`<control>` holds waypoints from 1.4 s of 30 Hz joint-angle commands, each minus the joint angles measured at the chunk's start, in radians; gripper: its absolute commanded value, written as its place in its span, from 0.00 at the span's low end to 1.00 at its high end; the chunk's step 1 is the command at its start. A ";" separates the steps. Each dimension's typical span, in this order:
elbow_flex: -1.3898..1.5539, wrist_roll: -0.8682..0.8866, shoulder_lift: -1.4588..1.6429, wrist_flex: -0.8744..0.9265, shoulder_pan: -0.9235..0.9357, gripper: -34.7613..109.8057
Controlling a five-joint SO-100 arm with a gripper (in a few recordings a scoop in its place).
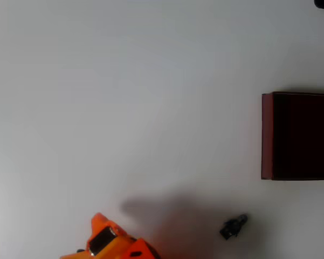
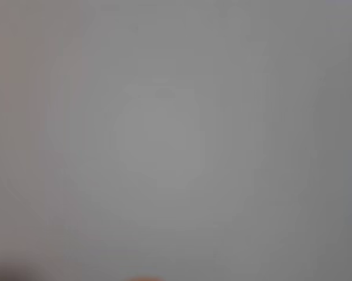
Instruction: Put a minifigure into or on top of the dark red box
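At the bottom edge of the overhead view, left of centre, an orange part of the arm (image 1: 110, 243) pokes into frame; fingers not visible there, so can't tell whether they're open or closed, or holding anything. Soft shadow on the table (image 1: 124, 97) just right of the arm. Minifigure (image 1: 234, 226) lies on the white surface further right, near the bottom, tilted diagonally, apart from the arm. Dark red box (image 1: 267, 135) sits at the right edge, mid-height, above the minifigure and clear of it, its dark inside facing up. Wrist view is a blurred grey field, nothing resolvable.
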 commanded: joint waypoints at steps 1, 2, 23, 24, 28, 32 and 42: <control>0.003 0.000 0.014 0.023 -0.003 0.24; 0.003 0.000 0.014 0.023 -0.003 0.24; 0.003 0.017 0.014 0.023 -0.008 0.24; 0.003 0.020 0.014 0.023 -0.005 0.24; 0.003 0.150 0.014 0.023 0.029 0.24; 0.017 0.336 0.011 -0.023 0.120 0.24; -0.110 1.035 -0.040 0.006 0.379 0.29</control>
